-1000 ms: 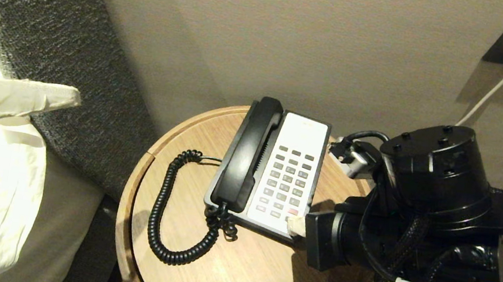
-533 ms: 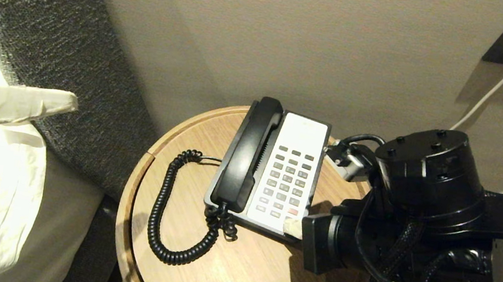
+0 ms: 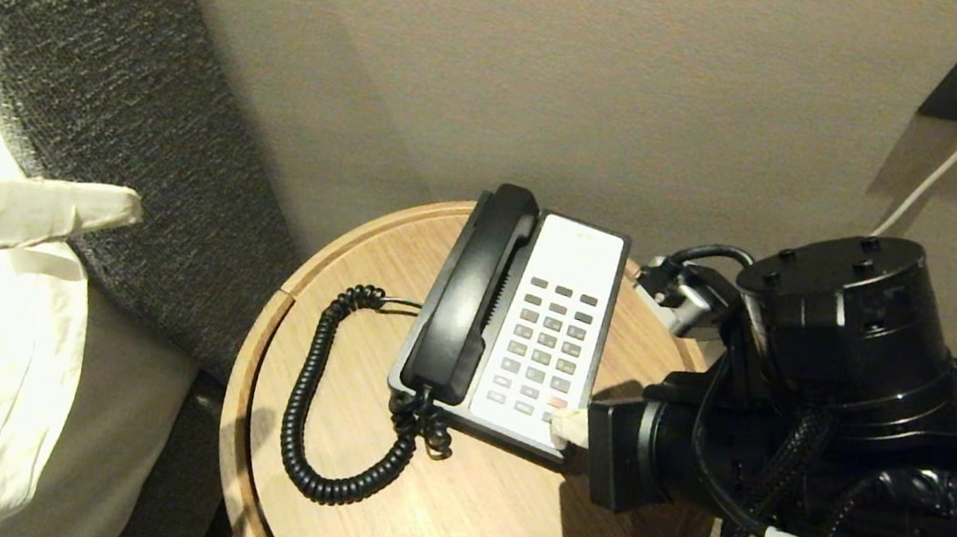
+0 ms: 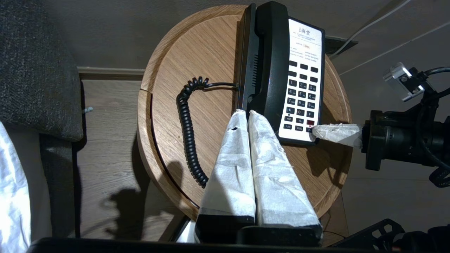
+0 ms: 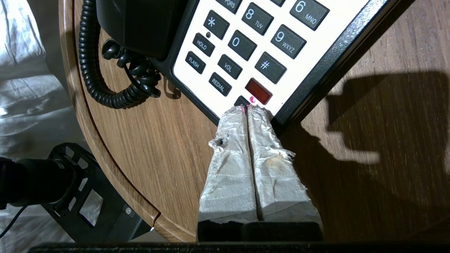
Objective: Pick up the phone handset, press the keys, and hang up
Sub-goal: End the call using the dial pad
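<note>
on the round wooden table (image 3: pixel 329 529) the phone handset (image 3: pixel 471 291) is seen cradled at nine o'clock of the keys (image 3: pixel 544 345), whose bottom row is met by the closed, empty right gripper (image 5: pixel 248 109), while the left gripper (image 4: pixel 246 116), closed and empty, is kept apart, so lifting seems undone.

A round wooden table (image 3: pixel 329 529) with a raised rim was seen beside a beige wall, with wooden floor (image 4: pixel 105 147) below it. A black-and-white phone base (image 3: pixel 579 250) was placed toward the table's far side. The phone handset (image 3: pixel 470 295) was laid in the base's cradle. Its coiled cord (image 3: pixel 299 412) was looped over the bare wood nearer the table's left edge.
</note>
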Controlling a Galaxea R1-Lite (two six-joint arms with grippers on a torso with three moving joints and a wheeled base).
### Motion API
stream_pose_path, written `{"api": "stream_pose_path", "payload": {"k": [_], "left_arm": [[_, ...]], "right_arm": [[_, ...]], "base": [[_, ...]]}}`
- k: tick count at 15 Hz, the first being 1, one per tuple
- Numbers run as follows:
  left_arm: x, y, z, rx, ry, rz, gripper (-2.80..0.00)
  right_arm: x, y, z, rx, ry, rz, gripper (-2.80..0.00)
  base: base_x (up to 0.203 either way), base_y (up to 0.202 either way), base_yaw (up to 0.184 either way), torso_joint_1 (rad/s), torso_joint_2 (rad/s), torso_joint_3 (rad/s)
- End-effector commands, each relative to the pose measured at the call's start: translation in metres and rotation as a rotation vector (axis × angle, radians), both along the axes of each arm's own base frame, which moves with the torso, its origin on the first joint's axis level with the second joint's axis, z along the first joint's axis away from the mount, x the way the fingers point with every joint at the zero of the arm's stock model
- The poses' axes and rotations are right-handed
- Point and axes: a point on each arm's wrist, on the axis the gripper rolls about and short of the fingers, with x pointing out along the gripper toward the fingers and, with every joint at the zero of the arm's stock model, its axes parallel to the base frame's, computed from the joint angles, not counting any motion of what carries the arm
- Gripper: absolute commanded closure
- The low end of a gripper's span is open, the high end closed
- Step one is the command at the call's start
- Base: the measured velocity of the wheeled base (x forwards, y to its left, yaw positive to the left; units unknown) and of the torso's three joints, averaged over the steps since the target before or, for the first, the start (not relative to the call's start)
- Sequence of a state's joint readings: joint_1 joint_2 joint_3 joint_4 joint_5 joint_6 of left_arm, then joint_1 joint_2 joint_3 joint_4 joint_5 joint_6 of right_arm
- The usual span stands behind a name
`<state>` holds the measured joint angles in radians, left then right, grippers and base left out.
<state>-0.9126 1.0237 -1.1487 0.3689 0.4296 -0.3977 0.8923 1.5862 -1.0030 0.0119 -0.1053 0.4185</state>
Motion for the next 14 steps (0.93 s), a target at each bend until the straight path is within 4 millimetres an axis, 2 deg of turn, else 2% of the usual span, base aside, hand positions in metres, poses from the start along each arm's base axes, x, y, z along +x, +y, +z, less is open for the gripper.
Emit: {"api": "stream_pose_path", "payload": {"k": [1, 14], "left_arm": [[-0.0001, 0.0002, -0.0005, 0.000, 0.002, 0.003, 0.00], [-0.0025, 0.0032, -0.0042, 0.003, 0.005, 0.002, 0.00]], "right_arm": [[0.0001, 0.0004, -0.0002, 0.001, 0.001, -0.001, 0.00], [0.0012, 0.0016, -0.0052, -0.013, 0.010, -0.001, 0.00]], "base": [[0.000, 0.000, 0.000, 0.000, 0.00, 0.000], [0.000, 0.000, 0.000, 0.000, 0.00, 0.000]]}}
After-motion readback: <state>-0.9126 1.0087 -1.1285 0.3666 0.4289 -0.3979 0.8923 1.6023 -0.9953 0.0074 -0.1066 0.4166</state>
